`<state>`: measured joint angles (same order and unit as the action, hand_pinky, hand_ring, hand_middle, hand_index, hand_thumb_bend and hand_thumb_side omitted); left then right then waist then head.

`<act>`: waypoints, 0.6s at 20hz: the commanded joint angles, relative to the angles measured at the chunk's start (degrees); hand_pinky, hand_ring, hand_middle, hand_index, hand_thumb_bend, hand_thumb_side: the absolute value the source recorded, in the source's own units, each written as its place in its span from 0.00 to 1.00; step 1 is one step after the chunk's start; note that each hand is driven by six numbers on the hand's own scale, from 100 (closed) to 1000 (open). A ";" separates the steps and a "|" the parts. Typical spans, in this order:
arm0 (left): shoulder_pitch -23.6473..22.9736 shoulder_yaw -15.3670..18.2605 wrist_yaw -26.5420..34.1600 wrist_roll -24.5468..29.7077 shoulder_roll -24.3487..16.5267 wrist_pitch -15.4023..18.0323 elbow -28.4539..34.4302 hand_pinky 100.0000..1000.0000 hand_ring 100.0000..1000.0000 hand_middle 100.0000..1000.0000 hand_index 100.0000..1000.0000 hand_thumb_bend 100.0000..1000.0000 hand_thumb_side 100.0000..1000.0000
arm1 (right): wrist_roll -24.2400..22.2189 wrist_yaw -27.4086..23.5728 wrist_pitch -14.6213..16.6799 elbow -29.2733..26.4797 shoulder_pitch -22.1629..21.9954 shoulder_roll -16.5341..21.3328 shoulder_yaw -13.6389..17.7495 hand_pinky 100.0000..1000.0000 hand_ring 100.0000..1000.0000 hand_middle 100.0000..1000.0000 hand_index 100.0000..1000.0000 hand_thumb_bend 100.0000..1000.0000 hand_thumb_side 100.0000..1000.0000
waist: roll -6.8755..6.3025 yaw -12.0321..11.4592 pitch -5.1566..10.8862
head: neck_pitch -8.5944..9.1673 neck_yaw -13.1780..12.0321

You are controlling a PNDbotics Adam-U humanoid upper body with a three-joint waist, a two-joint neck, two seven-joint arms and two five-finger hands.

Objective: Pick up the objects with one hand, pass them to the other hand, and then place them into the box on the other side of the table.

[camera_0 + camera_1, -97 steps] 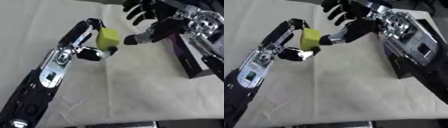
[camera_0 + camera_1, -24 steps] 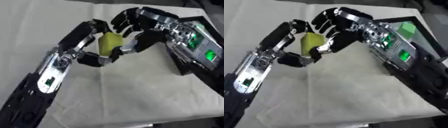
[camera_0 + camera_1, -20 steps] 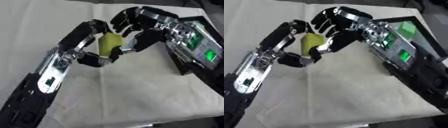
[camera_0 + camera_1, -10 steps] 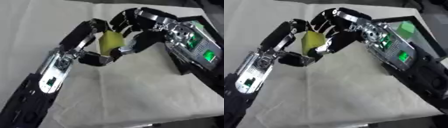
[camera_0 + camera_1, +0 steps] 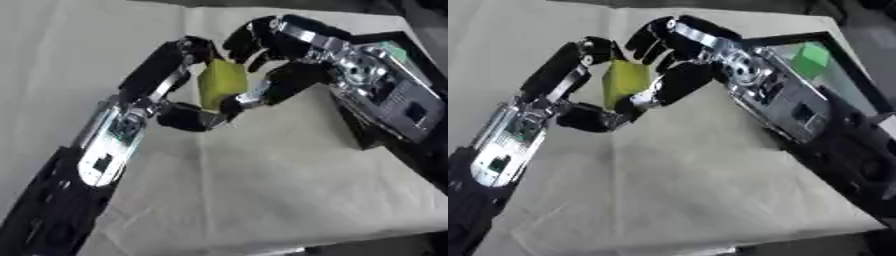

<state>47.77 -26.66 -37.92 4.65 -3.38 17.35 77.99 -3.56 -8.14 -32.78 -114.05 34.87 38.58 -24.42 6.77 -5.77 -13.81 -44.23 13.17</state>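
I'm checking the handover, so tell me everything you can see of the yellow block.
The yellow block is a small yellow-green, box-shaped piece with flat matte faces, possibly foam. It is held above the cloth-covered table, standing roughly upright. The left hand pinches it from the left and below, while the right hand curls around its top and right side.

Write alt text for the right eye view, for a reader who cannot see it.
Above a cloth-covered table, the robot's left hand and right hand both grip a yellow-green block between them, mid-handover. To the right, partly behind the right arm, sits a black-rimmed box with a green object inside.
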 commanded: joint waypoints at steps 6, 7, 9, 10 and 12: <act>0.77 0.05 0.65 0.08 0.90 0.81 1.37 0.72 0.53 0.45 0.40 0.00 0.27 | -0.17 0.56 -0.50 -0.54 0.85 0.49 0.20 0.66 0.69 0.55 0.66 0.73 0.07 | 0.16 0.18 -0.08 | 0.11 0.05; 0.75 0.03 0.75 0.09 0.93 0.93 1.36 0.72 0.53 0.45 0.40 0.00 0.27 | -0.28 0.51 -0.55 -0.54 0.83 0.46 0.17 0.66 0.68 0.55 0.66 0.72 0.06 | 0.15 0.20 -0.09 | 0.11 0.04; 0.71 -0.02 0.93 0.13 0.97 1.16 1.34 0.72 0.53 0.45 0.40 0.00 0.27 | -0.40 0.41 -0.65 -0.54 0.80 0.41 0.14 0.66 0.67 0.53 0.64 0.70 0.03 | 0.14 0.23 -0.09 | 0.11 0.10; 0.70 -0.03 1.01 0.14 0.98 1.27 1.34 0.72 0.53 0.45 0.40 0.00 0.27 | -0.42 0.38 -0.69 -0.54 0.79 0.39 0.14 0.65 0.67 0.52 0.63 0.69 0.02 | 0.14 0.24 -0.09 | 0.11 0.12; 0.68 -0.06 1.17 0.16 0.99 1.43 1.34 0.72 0.53 0.45 0.40 0.00 0.28 | -0.35 0.34 -0.74 -0.54 0.80 0.36 0.16 0.65 0.66 0.51 0.63 0.67 0.01 | 0.13 0.26 -0.08 | 0.11 0.16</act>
<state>47.58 -26.70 -37.29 4.84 -2.91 18.50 78.29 -3.97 -7.83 -33.35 -114.04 34.86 38.18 -24.73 6.77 -5.67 -13.88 -44.23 13.19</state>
